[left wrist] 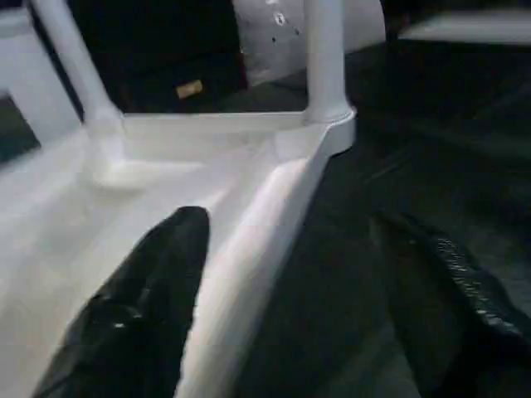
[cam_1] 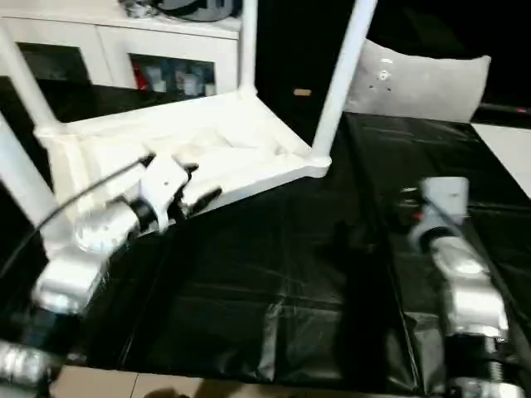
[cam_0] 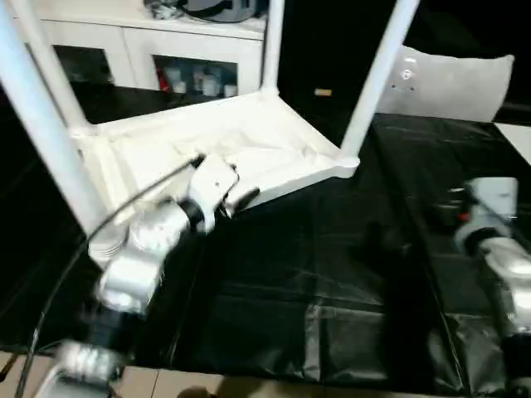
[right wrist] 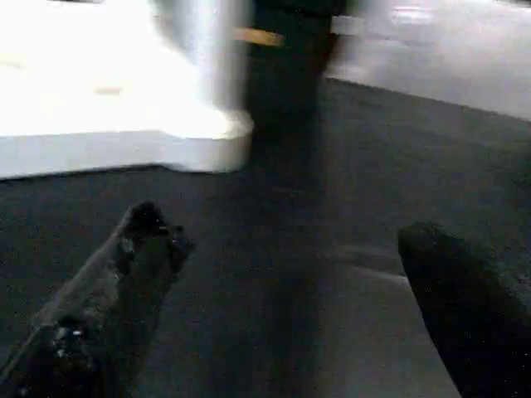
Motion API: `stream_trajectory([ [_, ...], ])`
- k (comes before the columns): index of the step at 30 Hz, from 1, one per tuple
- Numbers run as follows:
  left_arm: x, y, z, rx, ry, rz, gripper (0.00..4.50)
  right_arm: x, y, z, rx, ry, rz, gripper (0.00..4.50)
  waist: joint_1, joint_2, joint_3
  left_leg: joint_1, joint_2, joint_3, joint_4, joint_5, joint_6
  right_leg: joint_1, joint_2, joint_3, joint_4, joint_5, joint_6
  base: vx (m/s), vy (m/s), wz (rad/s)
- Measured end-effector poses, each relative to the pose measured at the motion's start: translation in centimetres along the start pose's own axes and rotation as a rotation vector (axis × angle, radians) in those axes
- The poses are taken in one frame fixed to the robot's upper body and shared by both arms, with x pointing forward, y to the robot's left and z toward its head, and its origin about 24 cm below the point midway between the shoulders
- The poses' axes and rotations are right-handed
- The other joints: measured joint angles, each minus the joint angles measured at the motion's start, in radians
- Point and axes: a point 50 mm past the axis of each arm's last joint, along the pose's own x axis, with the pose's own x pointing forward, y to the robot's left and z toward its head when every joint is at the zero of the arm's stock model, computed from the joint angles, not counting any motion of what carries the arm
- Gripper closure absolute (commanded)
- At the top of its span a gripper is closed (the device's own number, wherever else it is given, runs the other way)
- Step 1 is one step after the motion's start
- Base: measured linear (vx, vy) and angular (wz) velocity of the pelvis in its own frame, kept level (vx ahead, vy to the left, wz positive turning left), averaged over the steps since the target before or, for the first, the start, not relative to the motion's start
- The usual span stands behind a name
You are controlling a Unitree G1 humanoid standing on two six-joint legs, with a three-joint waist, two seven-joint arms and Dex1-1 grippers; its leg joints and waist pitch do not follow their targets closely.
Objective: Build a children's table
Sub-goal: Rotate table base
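The children's table lies upside down on the black sheet. Its white ribbed underside (cam_0: 278, 133) faces up, and white legs stand in the corner sockets: one at the near right corner (cam_0: 380, 79), one at the far right (cam_0: 272, 41), and two at the left (cam_0: 37, 133). My left gripper (left wrist: 290, 224) is open at the tabletop's front rim (left wrist: 265, 224). One finger (left wrist: 158, 282) hangs over the ribbed underside and the other is over the sheet. My right gripper (right wrist: 290, 232) is open over bare sheet to the right of the table, with nothing between its fingers.
A white cabinet with glass doors (cam_0: 191, 50) stands behind the table. A grey pillow (cam_0: 452, 83) leans at the back right. The black sheet (cam_0: 332, 274) runs to the near edge, where a tan strip (cam_0: 249, 385) shows. A cable (cam_0: 124, 207) trails from my left wrist.
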Motion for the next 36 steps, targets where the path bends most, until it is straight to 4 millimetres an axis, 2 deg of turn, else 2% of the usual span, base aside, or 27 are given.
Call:
stream_trajectory([
  [3, -0.8, 0.2, -0.1, -0.037, -0.003, 0.054, 0.79, 0.2, 1.8, -0.1, 0.010, 0.001, 0.087, 0.00, 0.006, 0.001, 0.001, 0.001, 0.000, 0.000, 0.000, 0.000, 0.000, -0.002, 0.000, 0.000, 0.000, 0.001, -0.001, 0.000, 0.000, 0.00],
  [6, -3.0, 0.9, 0.1, -0.070, -0.048, 0.212, 0.47, 0.3, 3.9, 0.7, 0.031, -0.036, 0.173, 0.00, 0.005, 0.001, 0.001, 0.002, 0.000, 0.000, 0.001, 0.000, 0.000, 0.001, 0.000, 0.000, -0.001, 0.001, 0.000, 0.000, 0.000, 0.00],
  [8, -4.1, 0.8, 0.1, -0.080, -0.062, 0.247, 0.16, 0.3, 5.6, 1.1, 0.038, -0.048, 0.250, 0.00, 0.005, 0.001, 0.001, 0.002, 0.000, -0.001, 0.001, 0.000, 0.000, 0.001, 0.000, 0.000, -0.002, 0.000, 0.000, 0.000, 0.000, 0.00],
  [12, -5.9, 0.5, 0.6, -0.084, -0.090, 0.272, 0.05, 0.2, 7.0, 1.3, 0.032, -0.036, 0.321, 0.00, 0.010, 0.001, 0.001, 0.001, -0.001, -0.001, 0.001, 0.000, 0.000, 0.002, 0.000, 0.000, -0.003, 0.000, 0.001, 0.000, 0.000, 0.00],
  [16, -9.1, 0.2, 0.4, -0.081, -0.077, 0.361, 0.05, -0.5, 7.2, 0.9, 0.024, -0.011, 0.348, 0.00, 0.006, 0.002, 0.001, 0.001, -0.001, -0.002, 0.000, -0.001, 0.001, 0.002, 0.000, 0.000, -0.004, -0.001, 0.002, 0.000, 0.000, 0.00],
  [22, -11.5, 0.1, 0.7, -0.059, -0.090, 0.478, 0.05, -0.7, 7.4, 0.9, 0.014, 0.000, 0.359, 0.00, 0.006, 0.010, 0.001, 0.001, -0.001, -0.003, 0.000, 0.000, 0.001, 0.002, 0.001, 0.000, -0.006, -0.001, 0.003, 0.000, 0.000, 0.00],
  [24, -13.4, -0.7, 0.3, -0.089, -0.091, 0.573, 0.05, -0.9, 7.5, 0.8, 0.011, 0.011, 0.373, 0.00, 0.000, 0.014, 0.000, 0.000, -0.001, -0.003, 0.000, -0.001, 0.001, 0.005, 0.001, -0.001, -0.011, 0.000, 0.003, 0.000, 0.000, 0.00],
  [27, -15.1, -0.8, 0.2, -0.111, -0.101, 0.702, 0.05, -1.2, 7.3, 0.4, 0.010, 0.035, 0.376, 0.00, 0.001, 0.020, -0.001, 0.002, -0.001, -0.005, -0.002, -0.001, 0.002, 0.008, 0.002, -0.003, -0.019, 0.000, 0.004, 0.000, 0.000, 0.00],
  [29, -15.9, -0.7, 0.6, -0.113, -0.131, 0.782, 0.05, -1.2, 7.3, 0.4, 0.011, 0.039, 0.379, 0.00, 0.004, 0.022, -0.002, 0.002, -0.001, -0.005, -0.002, -0.001, 0.002, 0.010, 0.002, -0.002, -0.021, 0.000, 0.005, 0.000, 0.000, 0.00],
  [33, -16.4, -0.3, 0.7, -0.098, -0.140, 0.836, 0.05, -1.2, 7.5, 0.4, 0.013, 0.039, 0.388, 0.00, 0.008, 0.023, -0.003, 0.002, -0.002, -0.008, -0.002, -0.001, 0.002, 0.013, 0.002, -0.004, -0.027, 0.001, 0.005, 0.000, 0.000, 0.00],
  [36, -15.9, 1.2, 0.9, -0.053, -0.143, 0.845, 0.05, -1.2, 7.8, 0.4, 0.013, 0.040, 0.414, 0.00, 0.008, 0.027, -0.004, 0.002, -0.003, -0.013, -0.002, -0.001, 0.002, 0.016, 0.002, -0.008, -0.033, 0.001, 0.006, 0.000, 0.000, 0.00],
])
